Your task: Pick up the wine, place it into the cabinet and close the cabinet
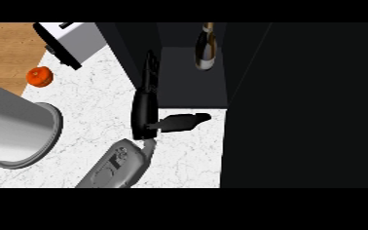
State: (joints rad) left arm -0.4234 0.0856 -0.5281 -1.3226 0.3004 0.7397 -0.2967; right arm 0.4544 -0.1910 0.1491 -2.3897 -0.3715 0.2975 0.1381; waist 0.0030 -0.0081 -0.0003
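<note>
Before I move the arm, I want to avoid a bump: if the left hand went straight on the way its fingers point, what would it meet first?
The black left hand points up the view along the edge of the dark cabinet's left wall. It would probably meet that wall first, not the wine bottle inside; depth is unclear.

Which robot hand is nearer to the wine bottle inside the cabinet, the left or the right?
The left. The left robot hand is open below and left of the wine bottle, fingers along the cabinet's left wall, apart from the bottle. The right robot hand is not in view.
</note>
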